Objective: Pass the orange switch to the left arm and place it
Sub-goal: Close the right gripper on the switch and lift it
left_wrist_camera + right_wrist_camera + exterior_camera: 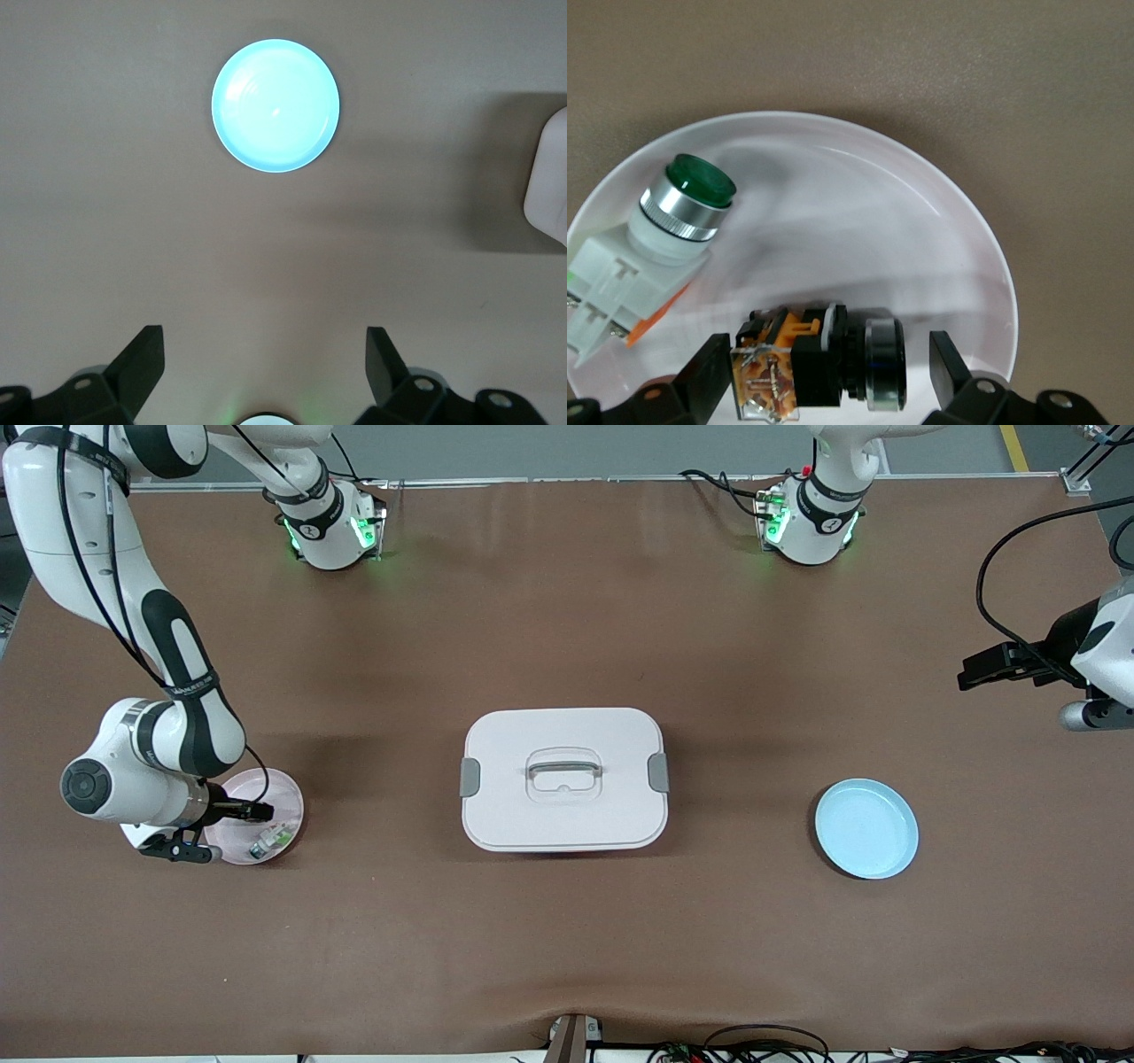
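A brown table (567, 646) carries three things in a row across its middle. At the centre sits the box (564, 779), white with rounded corners, grey latches on two sides and a grey handle sunk into its lid. Toward the right arm's end of the table lies a pale pink plate (283, 802), near that edge. Toward the left arm's end lies a light blue plate (866, 828), well apart from the box.

The right arm bends down over the pink plate. Its gripper (819, 367) is lowered into the plate with its two black fingers (709, 376) spread, one on each side of the orange switch (819, 359), which lies on its side on the plate between them. Whether the fingers touch the switch cannot be told. The switch has a black barrel and an orange end with bare metal contacts. Beside it on the same plate lies a green button (660, 243) with a silver ring and a white body, tilted on its side.

The left arm waits at its own end of the table, its gripper (266, 367) hanging in the air above the bare tabletop near the blue plate, fingers spread wide and holding nothing.
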You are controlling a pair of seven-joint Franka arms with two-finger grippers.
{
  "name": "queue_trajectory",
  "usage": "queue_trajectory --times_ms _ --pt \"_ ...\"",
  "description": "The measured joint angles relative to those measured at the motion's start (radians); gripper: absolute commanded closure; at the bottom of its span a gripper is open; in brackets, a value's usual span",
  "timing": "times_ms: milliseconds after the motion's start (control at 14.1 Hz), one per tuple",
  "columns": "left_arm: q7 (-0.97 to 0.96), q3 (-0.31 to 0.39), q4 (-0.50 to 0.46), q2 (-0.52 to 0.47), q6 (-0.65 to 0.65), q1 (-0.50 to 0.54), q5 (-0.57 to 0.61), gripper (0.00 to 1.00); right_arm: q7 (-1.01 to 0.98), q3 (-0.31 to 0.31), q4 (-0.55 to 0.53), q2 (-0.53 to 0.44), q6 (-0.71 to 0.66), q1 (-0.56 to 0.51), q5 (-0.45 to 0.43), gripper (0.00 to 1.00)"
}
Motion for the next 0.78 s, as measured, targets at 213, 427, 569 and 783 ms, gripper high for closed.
queue_trajectory --times_ms 213,427,569,783 --pt "0.000 0.000 0.000 0.000 0.000 0.000 0.000 0.00 -0.005 0.000 0.000 0.001 -0.006 0.000 0.000 0.97" --pt "0.001 0.000 0.000 0.000 0.000 0.000 0.000 0.00 -0.006 0.000 0.001 0.001 -0.007 0.000 0.000 1.00" --pt "0.006 0.000 0.000 0.000 0.000 0.000 0.000 0.00 -0.006 0.000 0.001 0.001 -0.010 0.000 0.001 1.00" --pt "0.017 0.001 0.000 0.001 0.000 0.000 0.000 0.00 -0.005 -0.001 0.009 0.001 -0.059 -0.002 0.018 1.00"
